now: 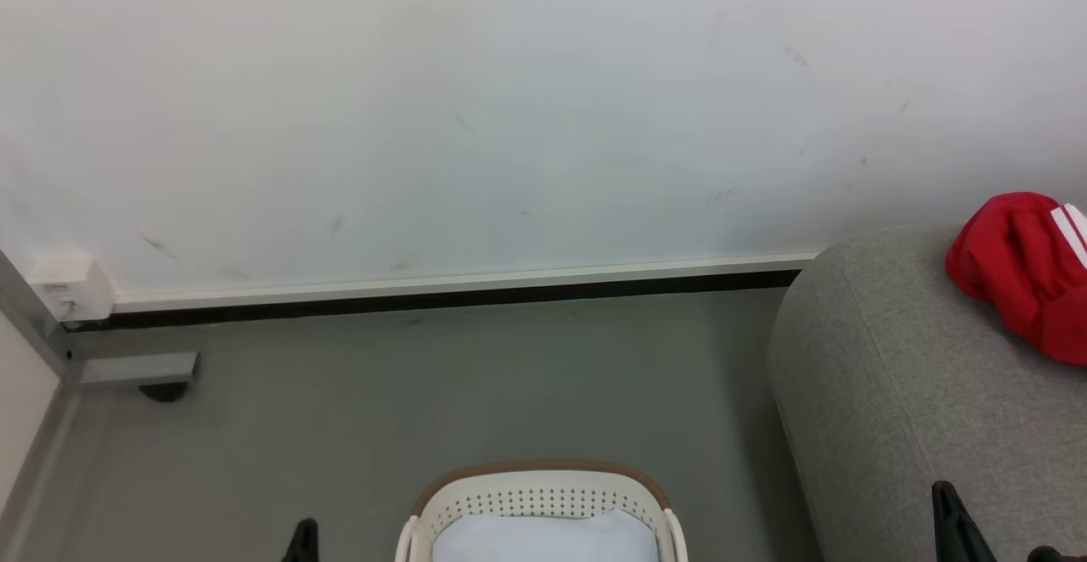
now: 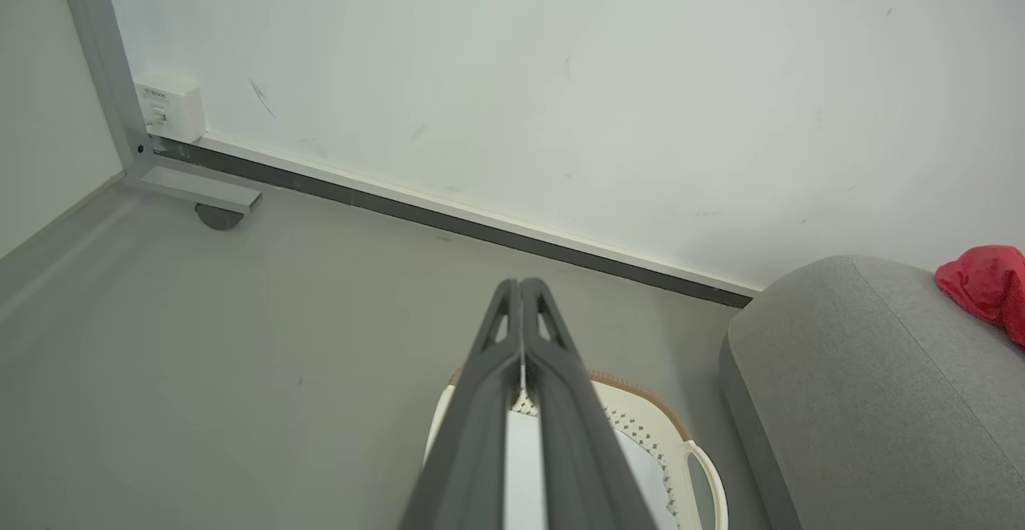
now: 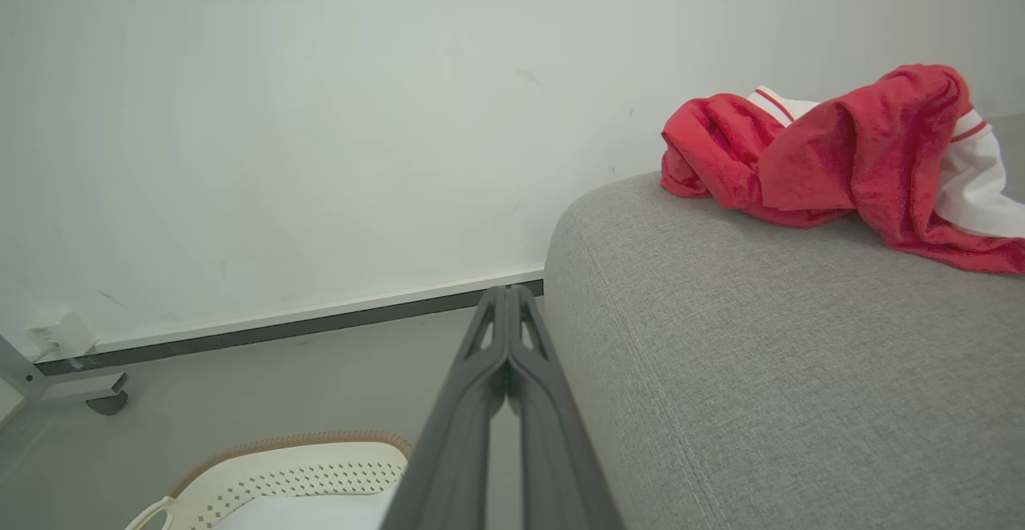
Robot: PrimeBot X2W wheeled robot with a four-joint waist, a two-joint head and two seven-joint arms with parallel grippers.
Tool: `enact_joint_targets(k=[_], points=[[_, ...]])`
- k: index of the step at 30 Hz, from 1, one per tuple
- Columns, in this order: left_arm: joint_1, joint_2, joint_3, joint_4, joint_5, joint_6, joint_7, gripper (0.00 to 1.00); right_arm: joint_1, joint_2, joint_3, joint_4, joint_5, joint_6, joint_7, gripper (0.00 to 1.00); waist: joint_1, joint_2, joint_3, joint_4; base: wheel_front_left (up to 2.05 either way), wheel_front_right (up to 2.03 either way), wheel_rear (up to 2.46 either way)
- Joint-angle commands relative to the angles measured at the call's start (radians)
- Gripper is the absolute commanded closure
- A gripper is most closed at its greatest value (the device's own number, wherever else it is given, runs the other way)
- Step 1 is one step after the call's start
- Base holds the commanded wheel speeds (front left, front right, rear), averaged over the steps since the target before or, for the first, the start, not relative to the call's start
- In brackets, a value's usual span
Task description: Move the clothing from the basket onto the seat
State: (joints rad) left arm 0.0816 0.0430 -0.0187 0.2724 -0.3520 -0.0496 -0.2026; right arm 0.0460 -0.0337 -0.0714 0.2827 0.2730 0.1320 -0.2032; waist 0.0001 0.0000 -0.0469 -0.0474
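Up and to the right of the right gripper (image 3: 507, 298), whose fingers are pressed together on nothing, the clothing (image 3: 841, 154) lies heaped on the seat (image 3: 761, 370). Just below the left gripper (image 2: 520, 286), likewise closed and empty, the basket (image 1: 543, 498) shows a pale liner sheet (image 1: 543, 536) and no red fabric in its visible part. The garments look light, plush and limp. They would likely sag and trail, so pinching a raised fold or the thicker striped trim seems safest.
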Motion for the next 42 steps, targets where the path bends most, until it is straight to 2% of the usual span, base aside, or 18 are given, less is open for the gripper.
enact_joint_targets(k=[1, 20, 42], points=[[-0.028, 0.004, 0.008, -0.017, -0.047, -0.004, 0.008, 1.0, -0.028, -0.008, -0.004, -0.02, 0.049, 0.0, 0.007, 1.0, 0.0, 0.0, 0.001, 0.001, 0.0, 0.0, 0.0], [-0.071, 0.005, 0.038, -0.023, -0.358, -0.024, 0.085, 1.0, -0.062, -0.011, -0.013, -0.029, 0.379, -0.001, 0.084, 1.0, 0.0, 0.0, 0.009, 0.009, 0.0, 0.0, 0.0], [-0.11, 0.007, 0.068, -0.025, -0.633, -0.042, 0.156, 1.0, -0.093, -0.015, -0.022, -0.033, 0.672, -0.001, 0.156, 1.0, 0.0, 0.0, 0.018, 0.017, 0.0, 0.0, 0.0]])
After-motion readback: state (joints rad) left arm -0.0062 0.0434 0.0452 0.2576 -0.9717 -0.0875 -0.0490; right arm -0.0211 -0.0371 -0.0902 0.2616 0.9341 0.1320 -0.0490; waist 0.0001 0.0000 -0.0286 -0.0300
